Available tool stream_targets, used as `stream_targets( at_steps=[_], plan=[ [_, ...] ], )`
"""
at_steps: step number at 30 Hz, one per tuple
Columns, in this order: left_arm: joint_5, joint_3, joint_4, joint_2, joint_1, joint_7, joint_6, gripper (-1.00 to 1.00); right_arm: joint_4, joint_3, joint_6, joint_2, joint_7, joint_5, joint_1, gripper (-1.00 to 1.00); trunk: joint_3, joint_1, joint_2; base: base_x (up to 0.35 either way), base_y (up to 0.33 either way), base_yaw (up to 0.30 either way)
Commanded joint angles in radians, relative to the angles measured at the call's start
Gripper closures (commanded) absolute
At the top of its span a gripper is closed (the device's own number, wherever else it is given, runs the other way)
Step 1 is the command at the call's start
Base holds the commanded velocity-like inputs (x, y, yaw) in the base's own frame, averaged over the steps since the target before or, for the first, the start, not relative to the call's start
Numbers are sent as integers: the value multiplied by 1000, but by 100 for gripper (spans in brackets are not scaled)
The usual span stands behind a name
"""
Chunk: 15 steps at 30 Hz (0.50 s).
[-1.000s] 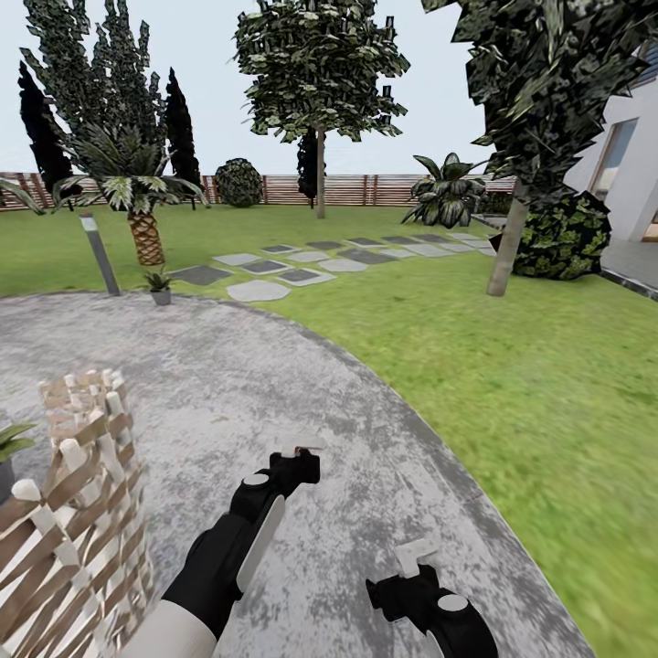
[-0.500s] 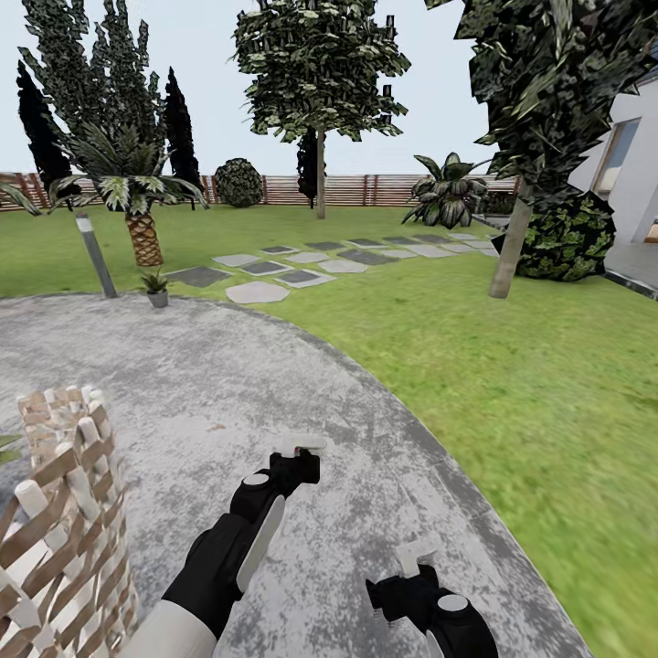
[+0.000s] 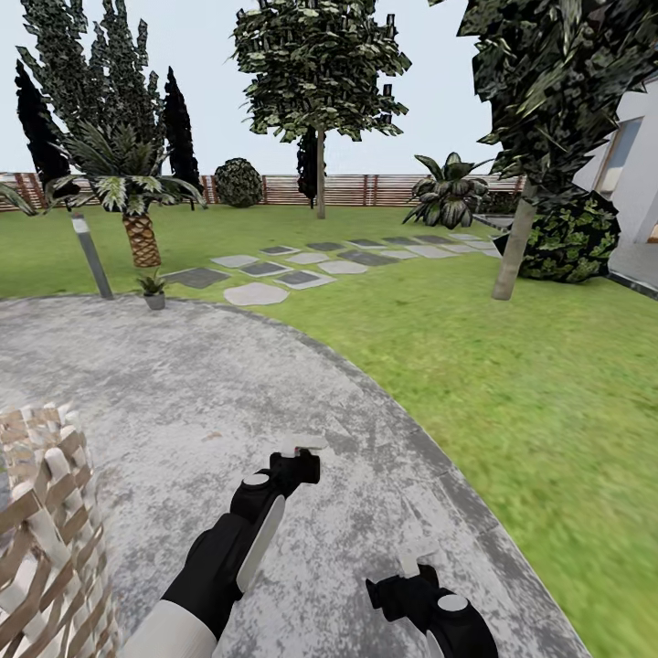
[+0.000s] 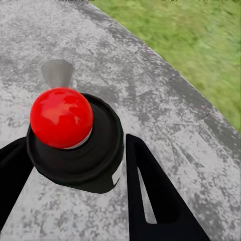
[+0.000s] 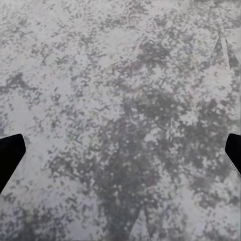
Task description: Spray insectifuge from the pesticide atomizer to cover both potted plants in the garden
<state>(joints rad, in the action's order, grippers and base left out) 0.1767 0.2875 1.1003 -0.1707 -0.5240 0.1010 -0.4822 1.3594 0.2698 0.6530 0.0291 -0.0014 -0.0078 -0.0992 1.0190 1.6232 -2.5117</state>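
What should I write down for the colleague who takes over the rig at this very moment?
Left pincer: shut on the pesticide atomizer, whose dark body and red cap sit between the fingers, above the patio.
Right pincer: open and empty, over the paving.
One potted plant stands at the patio's far edge, beside the lamp post and the palm, far from both arms.
Done: atomizer picked up.
Left: probably drive to that plant, spray it, then find and spray the second one.
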Motion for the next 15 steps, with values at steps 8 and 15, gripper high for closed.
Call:
stream_targets(
  at_steps=[8, 15],
  plan=[
    [11, 5, 1, 0, -1, 9, -4, 100, 1, 0, 5, 0, 0, -1, 0, -100, 1, 0, 0, 77, -10, 0],
    [11, 5, 1, 0, -1, 9, -4, 100, 1, 0, 5, 0, 0, -1, 0, -100, 1, 0, 0, 142, -84, 0]
  ],
)
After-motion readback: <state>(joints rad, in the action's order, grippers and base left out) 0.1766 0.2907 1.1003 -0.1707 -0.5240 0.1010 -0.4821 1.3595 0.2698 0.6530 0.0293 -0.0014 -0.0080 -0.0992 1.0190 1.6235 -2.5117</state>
